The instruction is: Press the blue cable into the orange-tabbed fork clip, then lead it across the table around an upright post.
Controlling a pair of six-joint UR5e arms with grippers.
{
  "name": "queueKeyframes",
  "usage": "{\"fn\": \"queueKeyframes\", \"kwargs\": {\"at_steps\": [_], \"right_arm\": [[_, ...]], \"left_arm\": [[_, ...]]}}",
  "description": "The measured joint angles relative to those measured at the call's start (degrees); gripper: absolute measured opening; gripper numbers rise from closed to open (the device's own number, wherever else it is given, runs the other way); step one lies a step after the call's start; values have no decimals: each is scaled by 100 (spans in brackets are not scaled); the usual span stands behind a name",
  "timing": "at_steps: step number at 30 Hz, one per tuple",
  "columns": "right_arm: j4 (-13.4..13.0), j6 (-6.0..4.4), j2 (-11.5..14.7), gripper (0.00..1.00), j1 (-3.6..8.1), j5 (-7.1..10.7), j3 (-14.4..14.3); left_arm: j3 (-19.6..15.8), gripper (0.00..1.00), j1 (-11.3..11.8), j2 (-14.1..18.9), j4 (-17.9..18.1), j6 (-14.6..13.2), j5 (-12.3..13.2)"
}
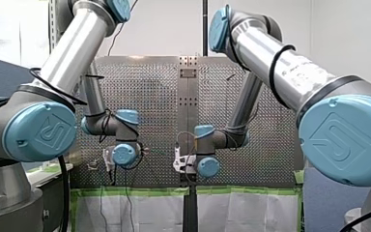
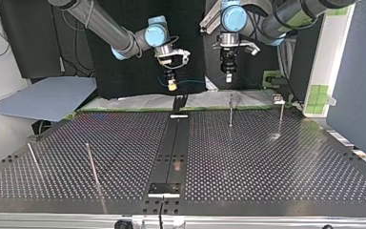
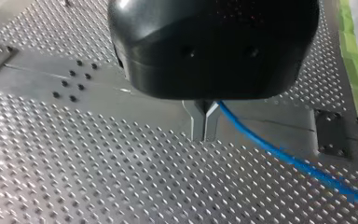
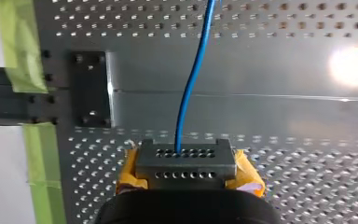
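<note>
In the top view, nearest the camera, a small dark plate (image 2: 164,188) sat at the near end of the central strip of the perforated table (image 2: 267,181). Two thin rods (image 2: 91,164) leaned at the view's left. Farther back, at the right, stood two upright posts (image 2: 230,109), and at the strip's far end lay another flat dark plate. Beyond and above it both grippers hung clear of the table. My right gripper (image 4: 185,151), yellow-padded, was closed on the blue cable (image 4: 191,79), which ran straight ahead from its fingers. My left gripper (image 3: 204,133) had its metal fingers pinched together on the cable, which left them at one side. The cable was strung between the two grippers, above the table and apart from it.
</note>
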State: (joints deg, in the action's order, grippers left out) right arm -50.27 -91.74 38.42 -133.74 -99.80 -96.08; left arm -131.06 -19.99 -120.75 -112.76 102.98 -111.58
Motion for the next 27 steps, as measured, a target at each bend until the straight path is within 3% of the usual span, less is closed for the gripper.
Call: {"fn": "queueKeyframes", "kwargs": {"at_steps": [4, 10, 14, 19, 22, 27], "right_arm": [[129, 8, -82, 0, 48, 34, 178], [391, 21, -99, 0, 137, 48, 469], [475, 28, -103, 0, 171, 103, 610], [462, 40, -104, 0, 192, 302, 709], [431, 49, -106, 0, 193, 442, 721], [438, 127, -137, 0, 184, 521, 724]], "left_arm": [[26, 0, 234, -244, 11, -64, 208], [50, 0, 514, -554, 9, -169, 220], [84, 0, 592, -763, 8, -180, 279], [208, 0, 643, -979, -11, -181, 335], [318, 0, 674, -1036, -45, -154, 354], [540, 0, 747, -1055, -221, -103, 439]]}}
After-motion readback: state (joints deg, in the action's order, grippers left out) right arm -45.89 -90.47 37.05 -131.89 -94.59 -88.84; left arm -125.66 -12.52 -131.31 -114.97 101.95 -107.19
